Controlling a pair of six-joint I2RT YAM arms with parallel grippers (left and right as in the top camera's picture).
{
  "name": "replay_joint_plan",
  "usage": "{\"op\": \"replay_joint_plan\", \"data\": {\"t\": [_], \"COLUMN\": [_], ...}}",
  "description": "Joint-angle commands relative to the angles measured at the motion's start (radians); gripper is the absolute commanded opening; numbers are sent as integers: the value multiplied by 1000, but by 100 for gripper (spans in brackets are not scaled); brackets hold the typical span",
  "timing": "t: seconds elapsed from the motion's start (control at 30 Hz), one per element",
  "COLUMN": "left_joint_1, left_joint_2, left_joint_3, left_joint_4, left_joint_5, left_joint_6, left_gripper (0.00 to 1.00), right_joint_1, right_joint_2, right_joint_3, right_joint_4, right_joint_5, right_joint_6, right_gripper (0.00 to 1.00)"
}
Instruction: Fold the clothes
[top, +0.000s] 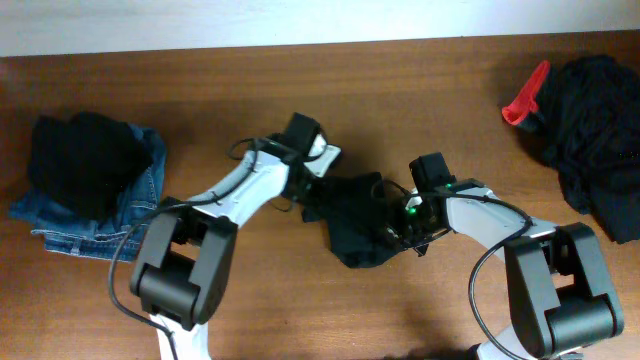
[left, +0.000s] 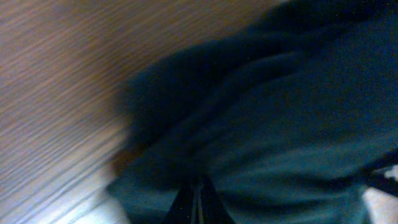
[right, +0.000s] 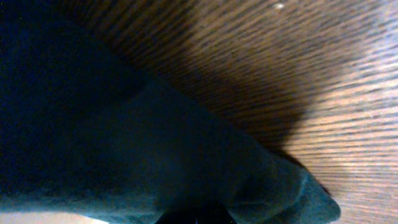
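The dark teal-black T-shirt (top: 352, 222) lies bunched in a small heap at the table's middle, between my two arms. My left gripper (top: 311, 192) is at the heap's upper left edge. In the left wrist view its jaws (left: 198, 200) are pressed together with a fold of the T-shirt (left: 280, 124) pinched at their tips. My right gripper (top: 395, 228) is at the heap's right edge. Its fingertips (right: 198, 219) barely show under the T-shirt (right: 124, 143), which drapes over them and gathers into the shut jaws. No logo is visible.
A black garment on folded blue jeans (top: 95, 180) sits at the left. A heap of dark clothes (top: 590, 130) with a red item (top: 525, 100) lies at the far right. Bare wooden table (top: 300, 320) runs along the front.
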Motion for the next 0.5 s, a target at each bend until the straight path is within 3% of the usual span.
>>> {"op": "replay_joint_plan", "data": {"t": [0.0,0.07,0.2,0.27,0.37,0.4,0.43,0.47], "left_joint_1": [87,127,188,206,208,204,195,186], "left_joint_2": [-34,-68,-115,-122,-122,-122,-122,-122], "left_joint_3": [26,29,29,29,24,19,10,4], "left_joint_4": [-57,-83,-119,-154,-233,-252,-277,-283], "left_joint_5": [43,175,430,514,531,533,540,539], "left_joint_6": [-32,-32,-33,-32,-32,-32,-32,-32], "left_gripper": [1,5,25,31,41,42,43,43], "right_joint_1": [-5,-5,-5,-5,-5,-5,-5,-5], "right_joint_2": [0,-11,-70,-123,-219,-247,-302,-331], "right_joint_3": [-11,4,23,35,60,69,82,88], "right_joint_4": [-5,-13,-16,-18,-36,-42,-53,-56], "right_joint_5": [-24,-51,-72,-75,-56,-45,-7,13], "right_joint_6": [-142,-225,-341,-425,-501,-510,-511,-511], "right_gripper": [4,4,5,12,38,54,77,82]}}
